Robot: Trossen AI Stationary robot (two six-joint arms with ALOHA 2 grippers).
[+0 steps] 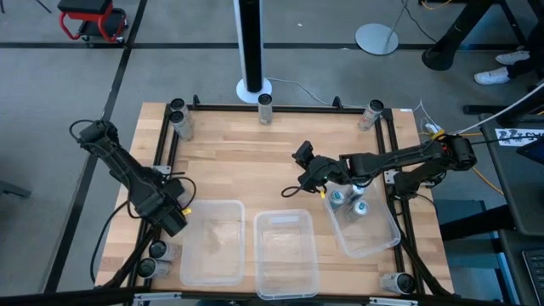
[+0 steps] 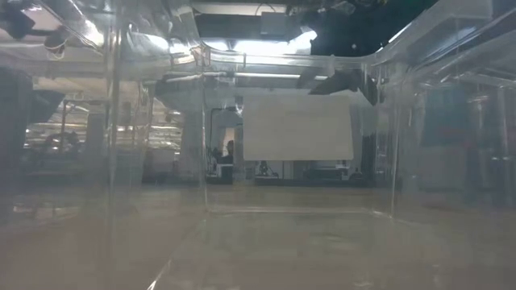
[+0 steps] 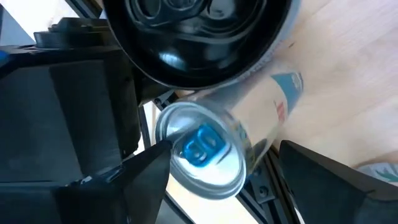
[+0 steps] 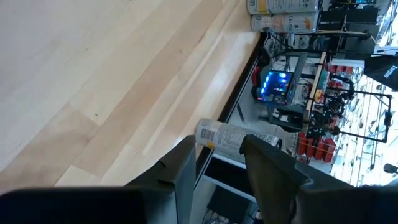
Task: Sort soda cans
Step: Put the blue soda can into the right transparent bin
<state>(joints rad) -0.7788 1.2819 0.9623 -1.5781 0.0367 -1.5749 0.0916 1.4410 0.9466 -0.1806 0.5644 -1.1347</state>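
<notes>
The floor [image 1: 170,68] around the wooden table [image 1: 246,161] is grey. A red stool [image 1: 92,19] stands on it in one far corner. A white pole with a round base [image 1: 252,51] stands behind the table.

Both arms [image 1: 127,174] are matte black, jointed, with black cables and blunt fingers [image 4: 180,171].

High cam overhead; low cam inside clear bin [image 2: 282,121]; wrist cams close on table [image 4: 93,81].

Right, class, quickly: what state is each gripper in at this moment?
Left gripper: open, fingers either side of a silver-topped can, not closed on it.
Right gripper: closed on a can, above the table.
</notes>
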